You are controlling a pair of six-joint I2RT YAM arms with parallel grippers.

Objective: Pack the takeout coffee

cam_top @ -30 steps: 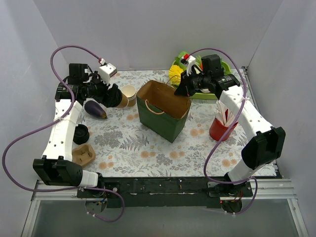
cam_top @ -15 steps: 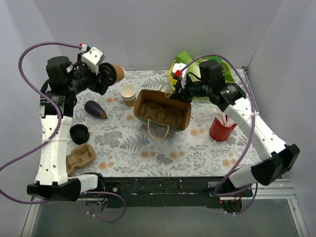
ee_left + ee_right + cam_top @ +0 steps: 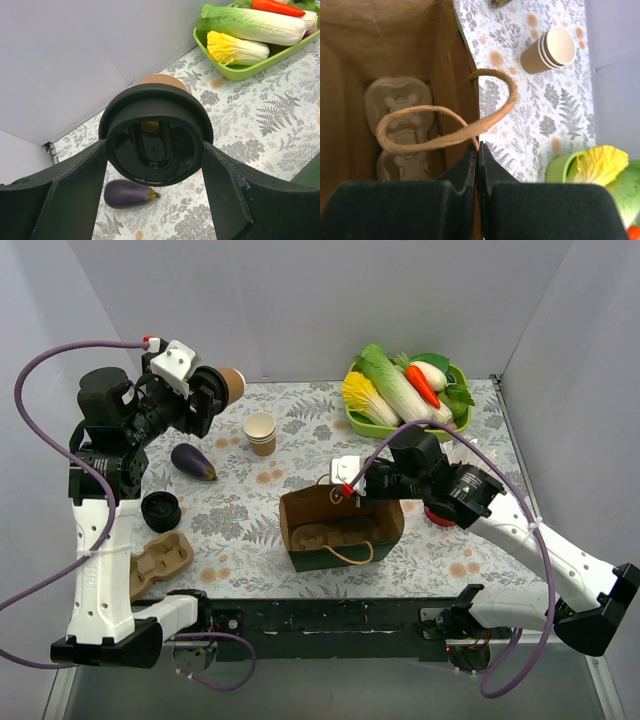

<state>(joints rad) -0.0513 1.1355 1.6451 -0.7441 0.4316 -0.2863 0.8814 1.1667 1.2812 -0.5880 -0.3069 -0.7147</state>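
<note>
Left wrist, lidded coffee cup [image 3: 155,134] clamped between left fingers [image 3: 72,187]

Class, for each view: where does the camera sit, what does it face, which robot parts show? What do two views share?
Top external: above, behind the bases, facing down on the table; both arms show.
Left wrist: on the left gripper, facing the lidded takeout coffee between its fingers.
Right wrist: on the right gripper, facing down into the paper bag; shut fingers show.
Shared: eggplant, top and left wrist; stack of cups, top and right wrist.
</note>
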